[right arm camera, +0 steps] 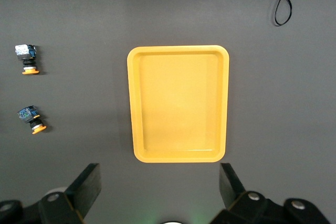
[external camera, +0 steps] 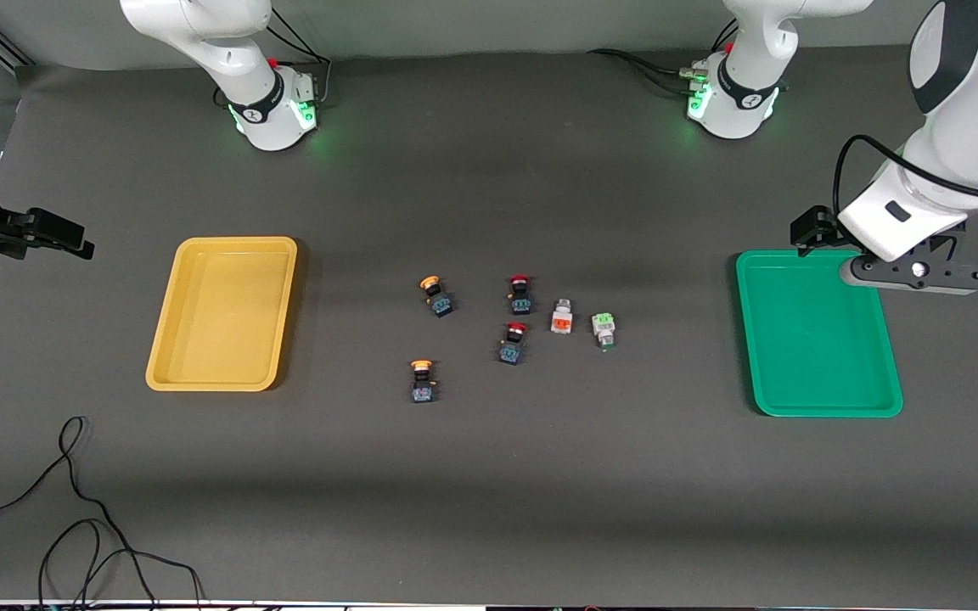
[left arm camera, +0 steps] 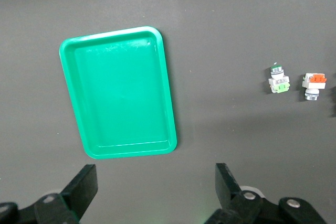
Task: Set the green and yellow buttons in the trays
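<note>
Buttons: two yellow-capped black-blue push switches (external camera: 437,296) (external camera: 422,380) and two whitish blocks, green-faced (external camera: 603,328) and orange-faced (external camera: 561,316), lie mid-table, well apart from both my grippers.
Progress: none placed; I judge all four remain.
Heading: capped switches' long axes run roughly toward my bases, caps leading.
Trays: shallow yellow plastic tray (external camera: 168,339) and green one (external camera: 881,335) sit empty.
Left gripper (left arm camera: 155,190): fingers apart, above green tray's edge.
Right gripper (right arm camera: 160,190): fingers apart, near yellow tray.
Bystanders: two red-capped switches (external camera: 519,294).
</note>
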You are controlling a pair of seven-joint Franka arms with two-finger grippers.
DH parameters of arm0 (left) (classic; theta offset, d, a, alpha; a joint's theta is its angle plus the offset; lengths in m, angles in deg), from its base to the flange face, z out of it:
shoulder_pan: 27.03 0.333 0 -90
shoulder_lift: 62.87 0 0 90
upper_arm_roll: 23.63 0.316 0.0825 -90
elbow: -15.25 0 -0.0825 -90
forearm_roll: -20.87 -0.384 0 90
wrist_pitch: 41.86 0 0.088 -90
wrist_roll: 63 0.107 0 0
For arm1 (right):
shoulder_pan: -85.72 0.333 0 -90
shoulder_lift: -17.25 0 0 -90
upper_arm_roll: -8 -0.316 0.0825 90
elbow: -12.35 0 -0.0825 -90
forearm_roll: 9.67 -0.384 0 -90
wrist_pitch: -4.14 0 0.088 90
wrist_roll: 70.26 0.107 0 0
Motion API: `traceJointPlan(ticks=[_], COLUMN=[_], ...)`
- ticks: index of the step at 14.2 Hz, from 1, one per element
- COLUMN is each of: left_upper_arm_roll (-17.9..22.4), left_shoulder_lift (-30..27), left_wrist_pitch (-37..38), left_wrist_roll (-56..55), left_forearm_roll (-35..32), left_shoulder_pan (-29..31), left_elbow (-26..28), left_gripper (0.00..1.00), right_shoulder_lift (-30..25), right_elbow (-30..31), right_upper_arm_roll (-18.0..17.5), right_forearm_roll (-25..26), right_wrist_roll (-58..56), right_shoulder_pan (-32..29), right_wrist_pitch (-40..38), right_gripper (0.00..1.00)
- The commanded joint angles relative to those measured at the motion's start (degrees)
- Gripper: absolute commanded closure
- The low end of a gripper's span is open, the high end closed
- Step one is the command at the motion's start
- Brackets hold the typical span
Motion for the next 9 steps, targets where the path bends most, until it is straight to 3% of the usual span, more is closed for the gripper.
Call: traceJointPlan(ticks=[1, 9], left_upper_arm_roll=[0.51, 0.33], left_shoulder_lift=[0.75, 1.19], left_wrist_pitch=[1.65, 3.14], left_wrist_roll=[0.91, 0.99], left_forearm_roll=[0.64, 0.64], left_shoulder_pan=[-0.39, -0.65], left_elbow=[-1.68, -1.68], left_gripper=[0.00, 0.00], right_shoulder_lift=[0.66, 1.10], right_elbow=[-1.23, -1.23], right_upper_arm_roll=[0.20, 0.02], right_forearm_roll=[-1.05, -1.05], right_wrist_roll=[0.96, 0.96], right_shoulder_pan=[0.21, 0.65], right_wrist_pitch=[0.16, 0.25], right_gripper=[0.00, 0.00])
